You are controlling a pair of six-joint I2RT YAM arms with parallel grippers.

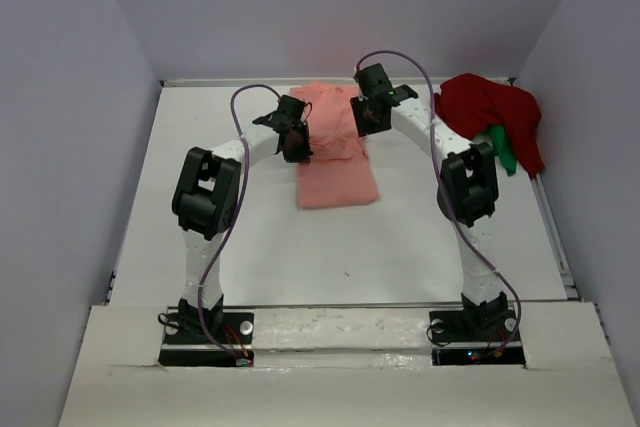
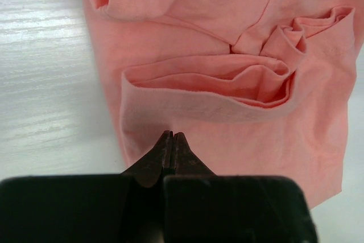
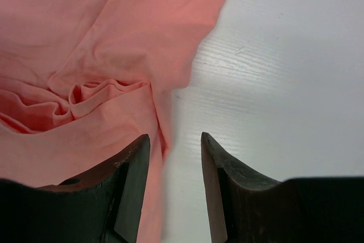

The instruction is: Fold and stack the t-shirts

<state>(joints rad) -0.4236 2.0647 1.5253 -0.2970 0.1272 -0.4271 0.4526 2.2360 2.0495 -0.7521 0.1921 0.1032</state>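
The salmon-pink t-shirt (image 1: 337,162) lies partly folded at 12 o'clock on the bench (image 1: 300,247), and the dark red t-shirt (image 1: 485,107) is heaped at 2 o'clock. The left gripper (image 2: 172,136) is closed above the pink cloth. The right gripper (image 3: 175,143) is part open above its edge.

Matt cloth on a faintly glossy desk (image 2: 45,83)
The salmon-pink t-shirt (image 2: 227,38) is soft, creased cloth; the white desk shows fine grain lines; fingers (image 3: 133,174) of the right gripper (image 3: 175,138) look dull dark plastic.

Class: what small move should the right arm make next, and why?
Probably lower the right gripper to the salmon-pink t-shirt's edge: its jaws stand open above the shirt's edge, while the left gripper is shut over the cloth.
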